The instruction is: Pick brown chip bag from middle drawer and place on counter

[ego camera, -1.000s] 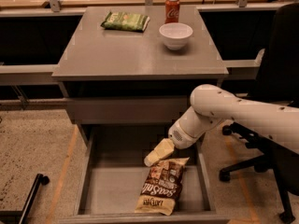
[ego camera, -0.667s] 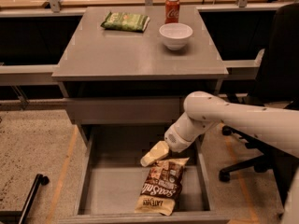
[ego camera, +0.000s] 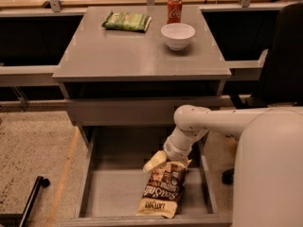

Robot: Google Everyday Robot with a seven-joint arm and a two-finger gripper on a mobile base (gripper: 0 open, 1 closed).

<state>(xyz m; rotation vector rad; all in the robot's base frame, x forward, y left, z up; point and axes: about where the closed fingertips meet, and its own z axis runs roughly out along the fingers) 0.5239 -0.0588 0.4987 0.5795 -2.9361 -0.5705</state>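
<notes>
The brown chip bag lies flat on the floor of the open middle drawer, toward its right front. My gripper hangs inside the drawer just above the bag's far end, reaching down from my white arm on the right. The counter is the grey top of the cabinet above.
On the counter stand a white bowl, a red soda can and a flat green bag. A black chair is at the right. A speckled floor with a dark caster is at the left.
My arm and gripper have moved down, closer over the bag's far end. The bag has not moved.
</notes>
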